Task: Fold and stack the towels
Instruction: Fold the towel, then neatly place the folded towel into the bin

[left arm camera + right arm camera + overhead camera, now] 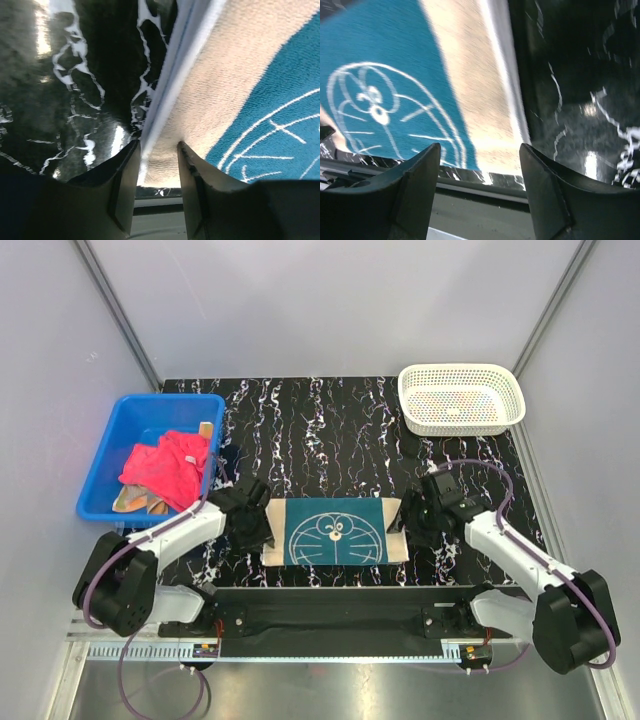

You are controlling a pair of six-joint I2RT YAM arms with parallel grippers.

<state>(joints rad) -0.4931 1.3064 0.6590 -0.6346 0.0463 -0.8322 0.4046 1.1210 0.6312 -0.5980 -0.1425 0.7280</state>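
Top external view: the teal towel (335,531) lies flat, folded into a rectangle, at the middle of the table's (330,430) near edge. The left gripper (262,532) is at its left end and the right gripper (404,522) at its right end, both with jaws apart and not clamped on the cloth. The pink towel (165,468) and orange towel (140,503) are heaped in the blue bin (150,400) at the left edge, and a white basket (460,368) sits at the far right corner.
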